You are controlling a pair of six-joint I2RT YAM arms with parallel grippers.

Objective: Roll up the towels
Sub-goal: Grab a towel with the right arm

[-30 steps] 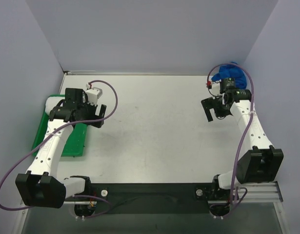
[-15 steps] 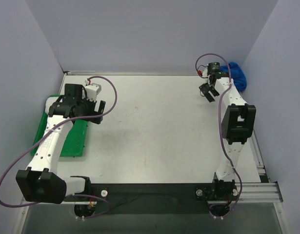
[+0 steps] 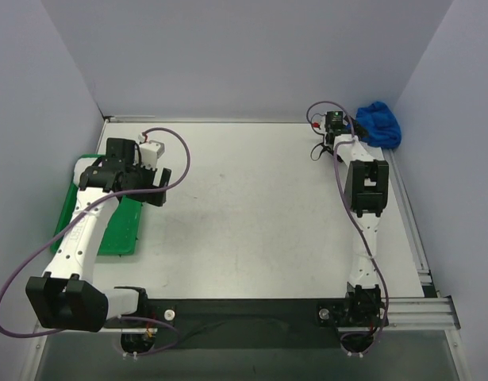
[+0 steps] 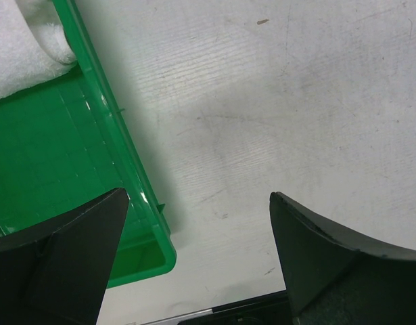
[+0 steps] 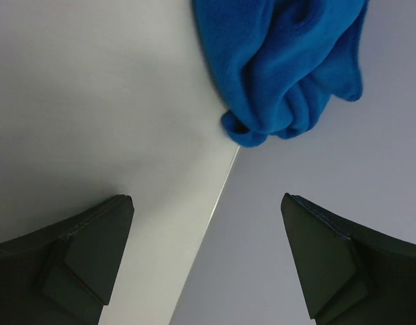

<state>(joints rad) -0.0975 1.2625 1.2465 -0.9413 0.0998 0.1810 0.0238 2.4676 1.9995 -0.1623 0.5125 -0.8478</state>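
My left gripper point(image 4: 197, 220) hung with its jaws spread wide and nothing between them, over the corner of the green tray point(image 4: 52, 149) where its raised rim met the bare tabletop point(image 4: 282, 101). One finger stood above the tray's floor and the other above the tabletop beside it. The white towel point(image 4: 21, 51) lay inside the tray, a fluffy mass pressed against the rim at the top left of my left wrist view, apart from my fingers. From above, the tray sat along the left edge of the tabletop with my left arm crossing over it. My right arm was stretched out toward the far right corner, and my right gripper point(image 5: 206, 203) was also opened wide and held nothing. The blue towel point(image 5: 282, 61) lay ahead of it, crumpled in loose folds, not rolled, bunched into that corner where the tabletop meets the pale side wall point(image 5: 316, 156). My right fingers were near the towel but did not touch it; grey tabletop and the seam at the wall's foot showed between them.
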